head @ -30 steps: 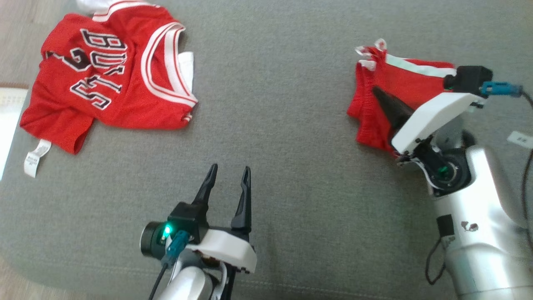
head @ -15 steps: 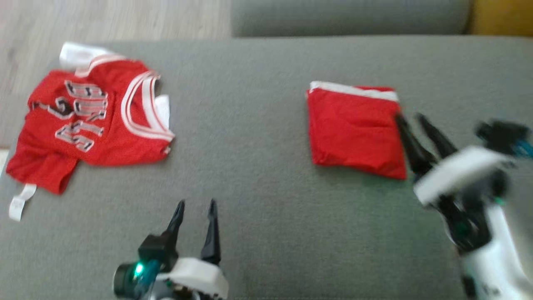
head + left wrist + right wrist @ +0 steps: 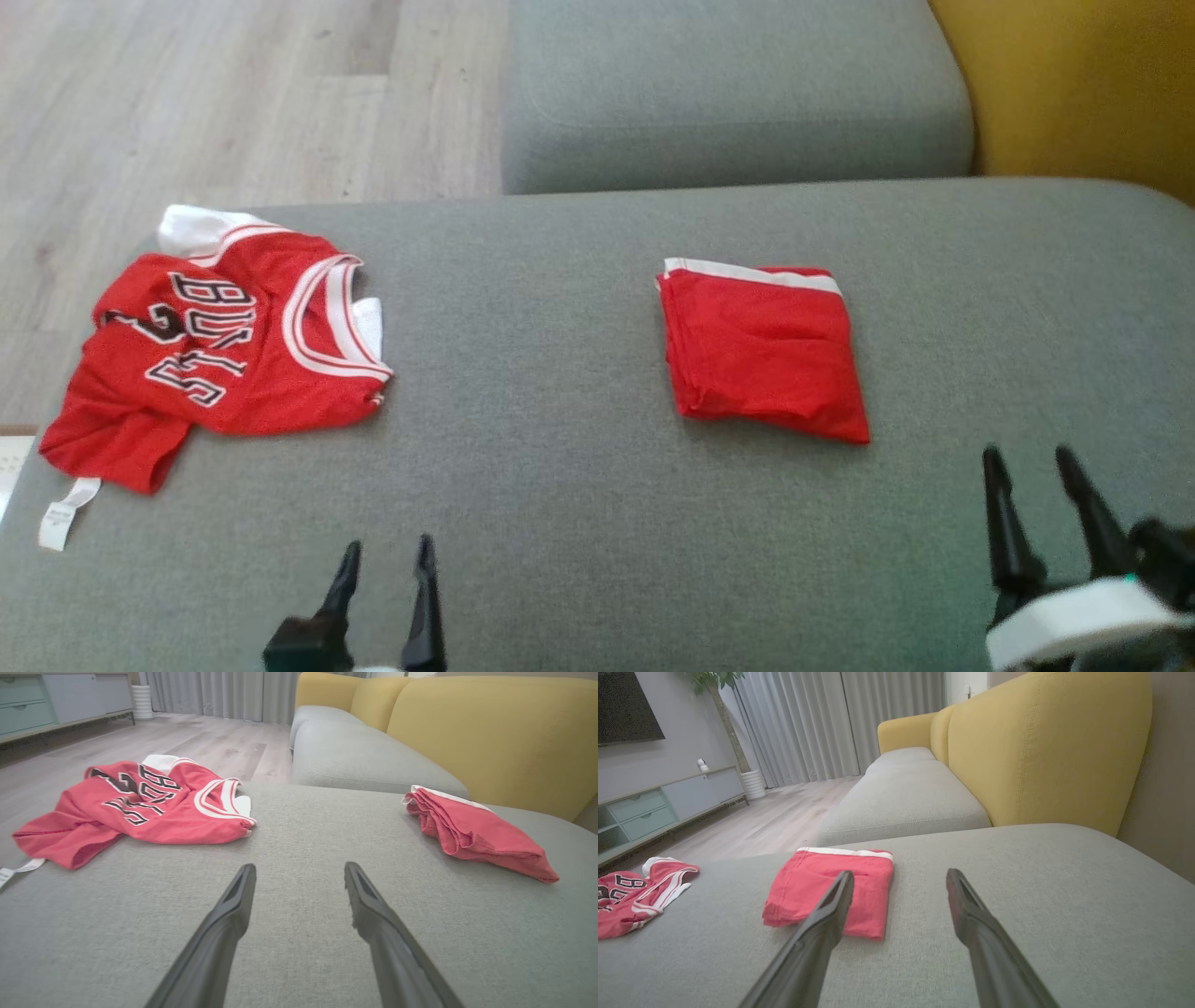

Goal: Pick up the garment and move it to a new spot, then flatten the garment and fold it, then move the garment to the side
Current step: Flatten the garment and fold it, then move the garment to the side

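Note:
The garment (image 3: 761, 359) is a red piece with a white band, folded into a compact rectangle and lying flat on the grey cushion (image 3: 579, 485), right of centre. The left wrist view has the garment (image 3: 472, 833) at the right, and in the right wrist view the garment (image 3: 831, 891) lies just ahead, left of the fingers. My right gripper (image 3: 1027, 455) is open and empty at the lower right, short of the garment and apart from it; the right gripper (image 3: 900, 873) has its jaws wide. My left gripper (image 3: 387, 544) stands open and empty at the bottom, and the left gripper (image 3: 300, 868) hovers over bare cushion.
A red jersey (image 3: 224, 359) with white trim lies crumpled at the cushion's left edge, its tag hanging off. A second grey seat cushion (image 3: 728, 84) sits behind, a yellow backrest (image 3: 1074, 84) at the right, and wooden floor (image 3: 187, 93) at the far left.
The right gripper opened and let go of the garment, which now lies folded on the cushion, and the arm drew back to the lower right. The head camera tilted up.

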Motion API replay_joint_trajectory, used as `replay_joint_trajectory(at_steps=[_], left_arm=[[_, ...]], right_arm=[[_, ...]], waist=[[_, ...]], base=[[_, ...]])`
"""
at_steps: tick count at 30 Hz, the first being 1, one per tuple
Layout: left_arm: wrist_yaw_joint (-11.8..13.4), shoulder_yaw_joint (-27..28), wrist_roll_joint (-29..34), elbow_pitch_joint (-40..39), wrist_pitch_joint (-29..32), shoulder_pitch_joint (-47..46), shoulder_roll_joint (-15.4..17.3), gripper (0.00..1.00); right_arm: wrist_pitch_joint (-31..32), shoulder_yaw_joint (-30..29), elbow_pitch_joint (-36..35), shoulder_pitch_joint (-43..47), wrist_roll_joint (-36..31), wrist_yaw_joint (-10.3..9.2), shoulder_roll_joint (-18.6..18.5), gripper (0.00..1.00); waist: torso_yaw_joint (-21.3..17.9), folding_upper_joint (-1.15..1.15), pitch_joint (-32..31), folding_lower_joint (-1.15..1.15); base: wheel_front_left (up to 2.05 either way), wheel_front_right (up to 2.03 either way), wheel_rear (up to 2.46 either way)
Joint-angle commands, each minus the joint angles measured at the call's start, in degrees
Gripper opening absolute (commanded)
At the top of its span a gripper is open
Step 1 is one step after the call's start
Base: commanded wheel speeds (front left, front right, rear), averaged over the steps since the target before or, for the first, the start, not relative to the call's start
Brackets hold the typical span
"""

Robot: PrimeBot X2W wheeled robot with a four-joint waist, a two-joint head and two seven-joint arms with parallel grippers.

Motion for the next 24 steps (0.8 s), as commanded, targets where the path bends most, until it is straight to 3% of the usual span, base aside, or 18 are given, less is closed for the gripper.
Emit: replay_joint_trajectory(at_steps=[1, 12, 24], left_arm=[[-0.18, 2.58, 0.83, -2.35, -0.71, -1.29, 0.03, 1.00], [-2.10, 5.59, 3.30, -4.16, -0.71, 0.29, -0.34, 1.00], [-3.46, 6.14, 4.49, -3.38, -0.71, 0.65, -1.04, 1.00]], right_arm=[[-1.69, 1.03, -1.35, -0.71, -1.08, 0.39, -0.36, 1.00], [-5.67, 0.06, 2.47, 2.98, -5.05, 0.39, 2.89, 1.00], [-4.57, 0.82, 3.59, 0.45, -4.81, 0.39, 3.51, 1.00]], waist=[[0.74, 0.00, -0.72, 0.00], [1.91, 0.00, -1.72, 0.00], [1.53, 0.00, -1.33, 0.00]], base=[[0.00, 0.00, 0.00], [0.00, 0.00, 0.00], [0.00, 0.00, 0.00]])
